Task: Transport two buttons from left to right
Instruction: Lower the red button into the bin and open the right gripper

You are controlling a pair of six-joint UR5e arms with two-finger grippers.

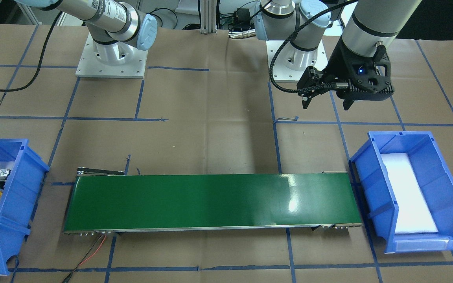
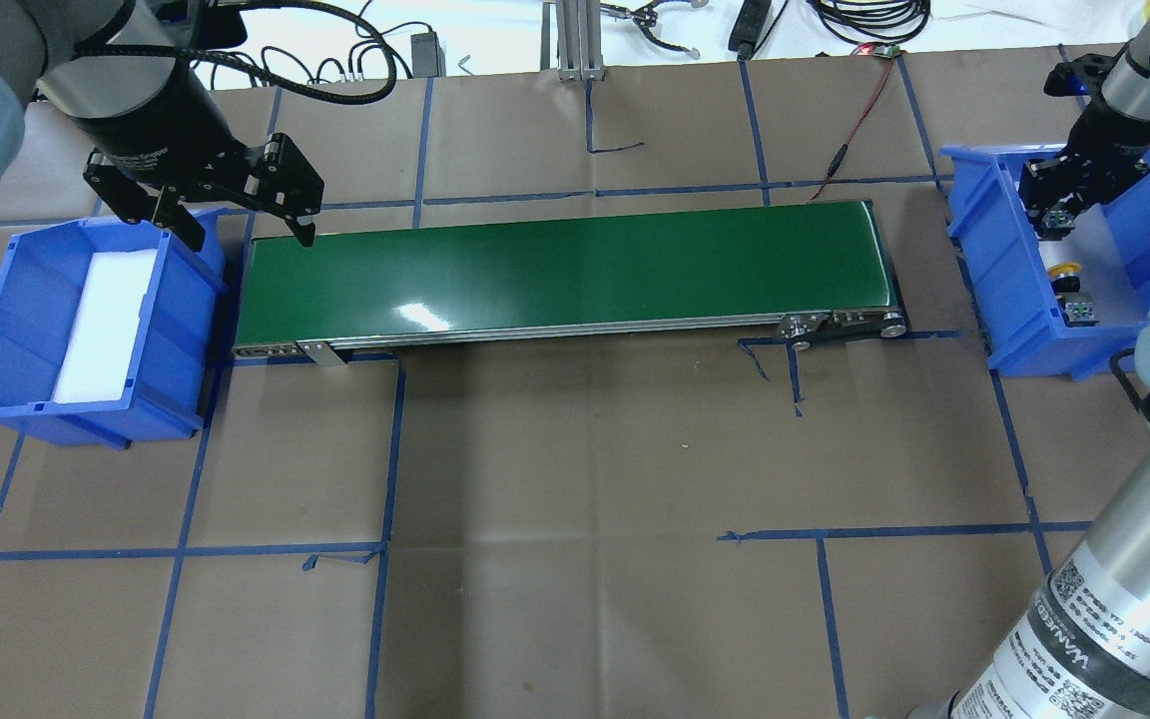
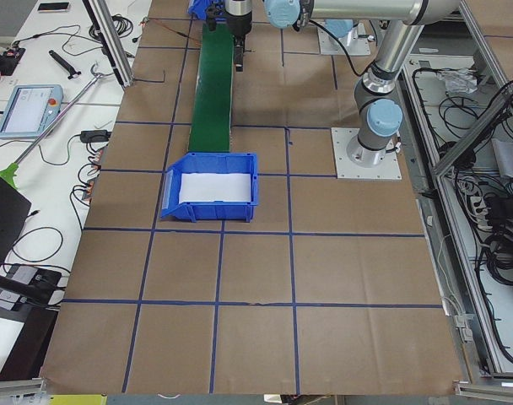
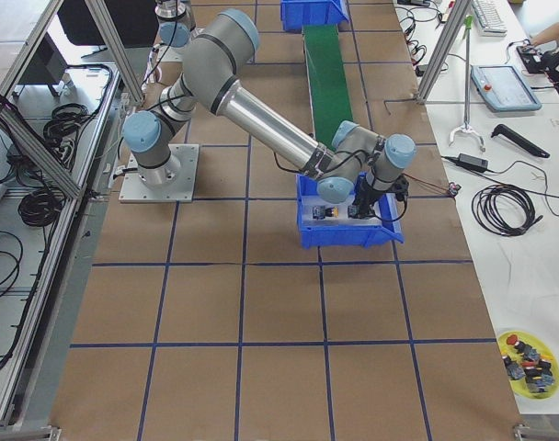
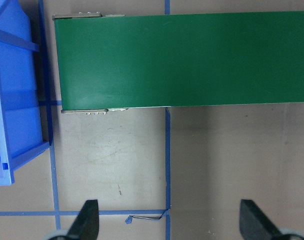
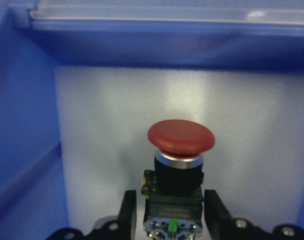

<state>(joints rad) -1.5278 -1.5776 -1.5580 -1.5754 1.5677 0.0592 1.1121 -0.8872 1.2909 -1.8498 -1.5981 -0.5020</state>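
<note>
Blue plastic bins at both ends of a green belt [image 2: 565, 265] on the paper-covered table [image 2: 575, 479]. Right bin [image 2: 979, 250]: lined with a white foam pad [image 6: 102, 150], both buttons inside. Right gripper [image 6: 169, 200]: down inside that bin, jaws drawn in close against both sides of the black body of the red button [image 6: 181, 136]. Cap points sideways toward the bin's far wall, green contacts nearest the camera. Lifted off the pad or resting on it: cannot tell. Yellow button [image 2: 1071, 285]: loose on the same pad, near the red one but apart from it, on the robot's side of the gripper. Left gripper [image 5: 172, 220]: hangs above bare table just beside the belt's left end, jaws spread wide, nothing between them. Left bin [image 2: 26, 320]: near that gripper, also lined with a white pad.
</note>
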